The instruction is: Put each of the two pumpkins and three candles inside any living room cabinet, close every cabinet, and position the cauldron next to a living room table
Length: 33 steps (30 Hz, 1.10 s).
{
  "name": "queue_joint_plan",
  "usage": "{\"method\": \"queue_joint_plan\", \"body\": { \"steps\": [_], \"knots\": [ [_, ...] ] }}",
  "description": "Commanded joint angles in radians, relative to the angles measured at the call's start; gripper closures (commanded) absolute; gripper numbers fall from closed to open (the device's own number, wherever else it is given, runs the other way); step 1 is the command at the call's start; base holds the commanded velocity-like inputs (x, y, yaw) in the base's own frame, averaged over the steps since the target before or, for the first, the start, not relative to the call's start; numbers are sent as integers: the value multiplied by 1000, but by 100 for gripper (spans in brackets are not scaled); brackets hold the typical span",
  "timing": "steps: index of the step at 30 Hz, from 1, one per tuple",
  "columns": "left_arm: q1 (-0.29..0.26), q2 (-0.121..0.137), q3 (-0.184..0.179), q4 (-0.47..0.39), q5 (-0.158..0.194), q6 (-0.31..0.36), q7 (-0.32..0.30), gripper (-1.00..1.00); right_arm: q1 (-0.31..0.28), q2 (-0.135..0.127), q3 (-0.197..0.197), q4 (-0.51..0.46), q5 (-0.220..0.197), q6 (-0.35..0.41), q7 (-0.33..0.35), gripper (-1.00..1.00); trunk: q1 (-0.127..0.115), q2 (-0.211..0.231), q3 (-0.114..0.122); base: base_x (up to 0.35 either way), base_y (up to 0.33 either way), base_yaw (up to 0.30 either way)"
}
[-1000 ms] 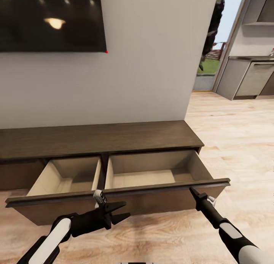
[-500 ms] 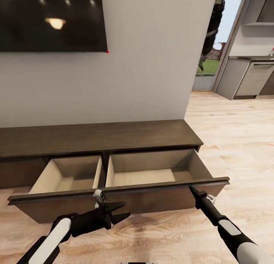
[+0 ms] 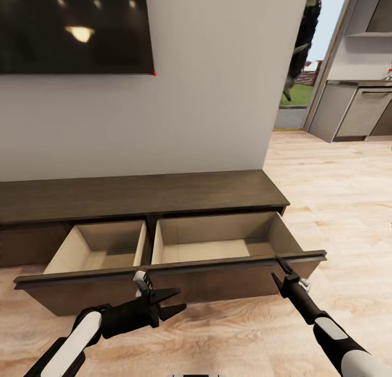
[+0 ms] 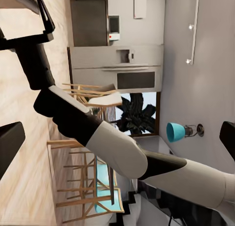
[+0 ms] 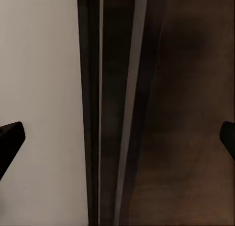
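Note:
The long, low dark-brown cabinet (image 3: 136, 195) stands against the white wall. Its wide front panel (image 3: 218, 279) is pulled out toward me, and behind it two pale wood compartments (image 3: 212, 241) show bare bottoms. My right gripper (image 3: 276, 269) is open, its fingers at the top edge of the panel near its right end. The right wrist view looks straight at that dark edge (image 5: 112, 108), with the fingertips (image 5: 10, 138) far apart. My left gripper (image 3: 179, 301) hangs open in front of the panel's middle, holding nothing.
A black television (image 3: 71, 29) hangs on the wall above the cabinet. To the right, light wood floor (image 3: 337, 192) runs past a dark plant (image 3: 305, 34) to grey kitchen counters (image 3: 359, 107).
The cabinet's right end has shifted slightly up and left, so the camera moved. My right gripper's fingers now show more spread at the panel's top edge. The left arm has not moved.

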Motion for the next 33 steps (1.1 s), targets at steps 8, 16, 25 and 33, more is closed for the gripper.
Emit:
{"method": "queue_joint_plan", "body": {
  "steps": [8,16,25,33],
  "knots": [
    [-1,1,-2,3,2,3,-2,-100,-1,-2,-1,0,-12,-8,4,-100,-1,0,-1,-240,0,0],
    [-1,1,1,4,2,3,-2,-100,-1,-2,-1,0,-14,-4,-4,-100,-1,0,-1,-70,0,0],
    [-1,1,2,3,2,3,-2,-100,0,-2,-1,0,-14,-6,-9,-100,-3,1,22,-1,0,0],
    [-1,3,7,5,2,3,-1,-100,-1,-5,0,4,-13,-3,-10,-100,-7,3,53,0,0,0]
  ]
}}
